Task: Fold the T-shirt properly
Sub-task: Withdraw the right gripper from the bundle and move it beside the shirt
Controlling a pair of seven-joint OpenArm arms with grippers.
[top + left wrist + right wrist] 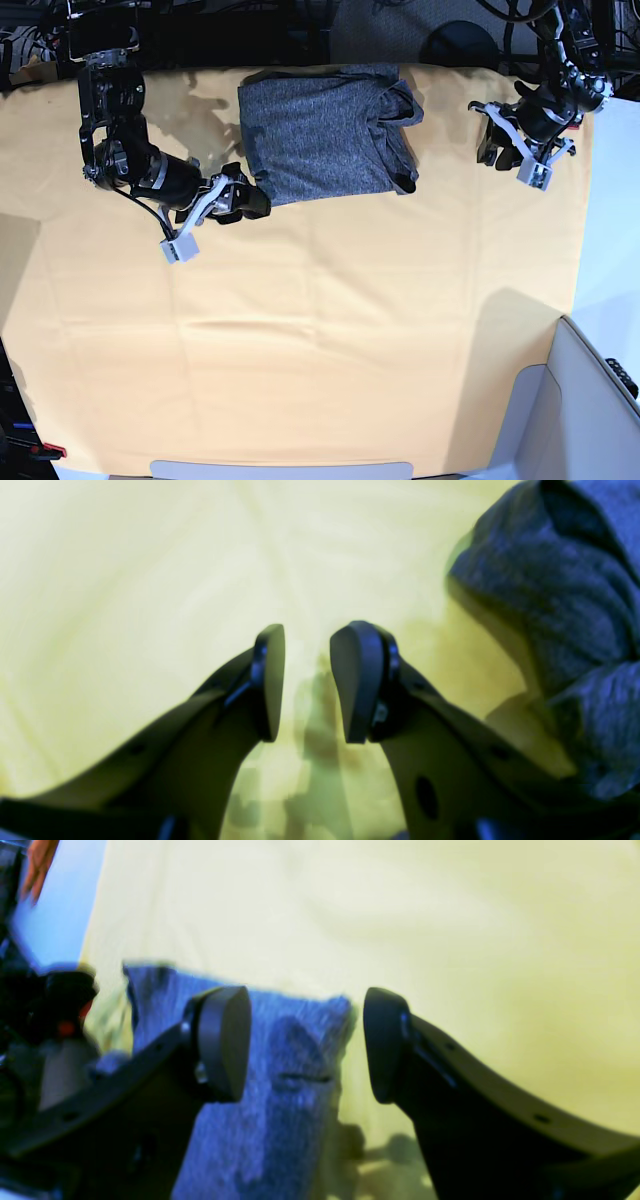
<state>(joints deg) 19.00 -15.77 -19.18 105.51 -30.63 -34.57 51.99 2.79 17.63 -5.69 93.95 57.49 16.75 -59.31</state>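
The T-shirt, dark heathered grey, lies folded into a rough rectangle at the table's far middle, with a bunched sleeve at its right edge. My right gripper hovers at the shirt's near-left corner, open; in the right wrist view the T-shirt lies on the cloth below the gap of that gripper. My left gripper stands to the right of the shirt, apart from it. It is open with nothing between its fingers, and the T-shirt is bunched off to the side.
A yellow-orange cloth covers the table. Its right edge runs past the left arm, with a pale floor strip beyond. A grey-white box corner sits at the near right. Dark cables and mounts line the far edge.
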